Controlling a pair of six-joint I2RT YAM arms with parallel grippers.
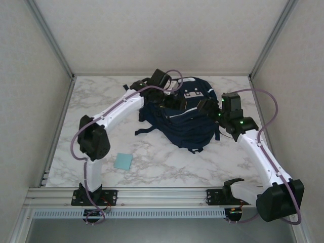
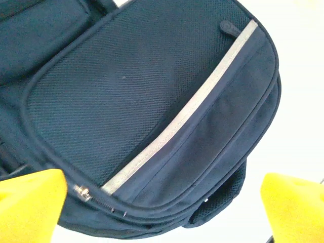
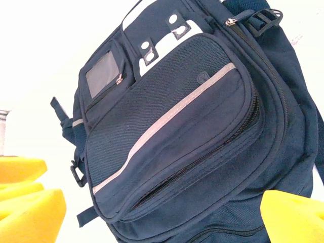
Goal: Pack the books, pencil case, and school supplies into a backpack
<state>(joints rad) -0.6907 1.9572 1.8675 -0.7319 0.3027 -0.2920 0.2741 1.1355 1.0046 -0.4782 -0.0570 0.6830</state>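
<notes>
The backpack (image 1: pixel 190 124) is lying across the middle of the table (image 1: pixel 172 169), with the left gripper (image 2: pixel 162 202) and right gripper (image 3: pixel 162 210) hanging open and empty above it. The small blue pad (image 1: pixel 123 161) is sitting apart at the near left, probably making the left gripper the handier one.

2 white arms (image 1: pixel 119 109) carry black joints (image 1: pixel 93 142), mauve cables (image 1: pixel 276 109), yellow fingertips (image 2: pixel 30 202).
</notes>
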